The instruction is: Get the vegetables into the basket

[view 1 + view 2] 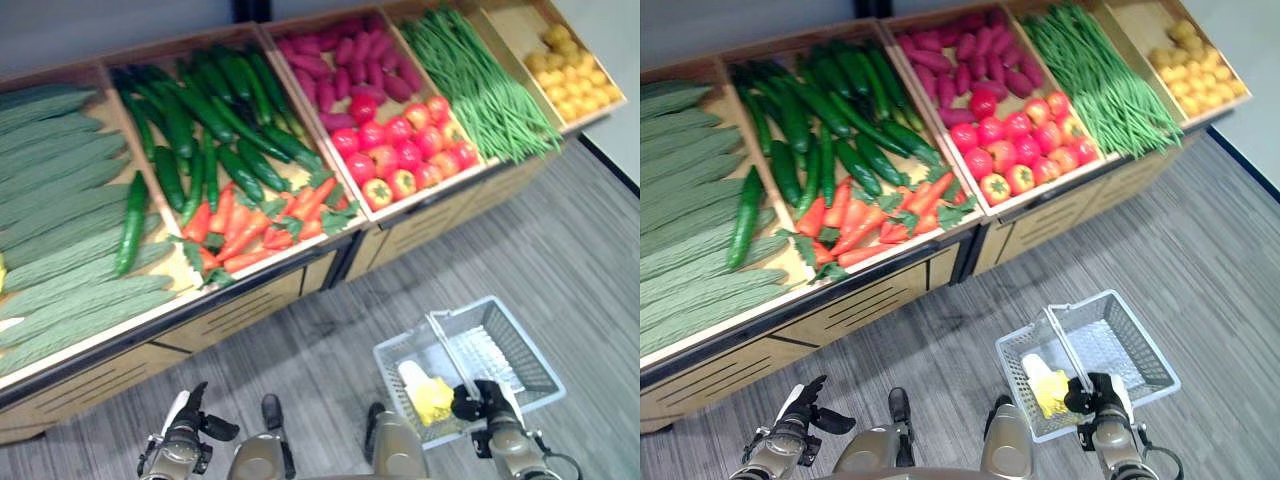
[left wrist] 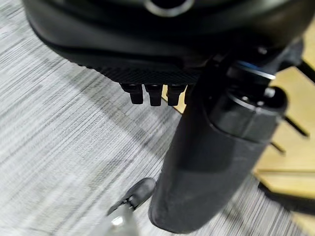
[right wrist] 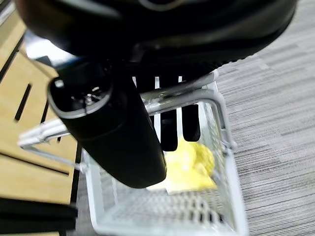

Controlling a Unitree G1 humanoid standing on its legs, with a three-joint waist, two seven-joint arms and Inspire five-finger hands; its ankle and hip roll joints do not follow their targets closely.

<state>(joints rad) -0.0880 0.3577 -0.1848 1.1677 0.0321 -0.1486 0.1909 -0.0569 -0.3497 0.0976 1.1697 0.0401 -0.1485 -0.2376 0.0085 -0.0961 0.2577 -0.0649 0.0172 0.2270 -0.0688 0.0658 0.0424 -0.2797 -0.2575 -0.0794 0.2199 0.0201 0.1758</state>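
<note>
A white wire basket hangs low over the floor at my right. Inside it lies one vegetable, part yellow and part white. My right hand has its fingers curled round the basket's handle, with the vegetable showing below. My left hand hangs at the lower left with straight fingers and nothing in it; its thumb sticks out over the grey floor. Cucumbers, carrots and red tomatoes lie on the sloped wooden stand.
The stand runs across in front of me, from left to far right. It also holds pale green gourds, purple sweet potatoes, green beans and small yellow produce. Grey carpet lies between me and it.
</note>
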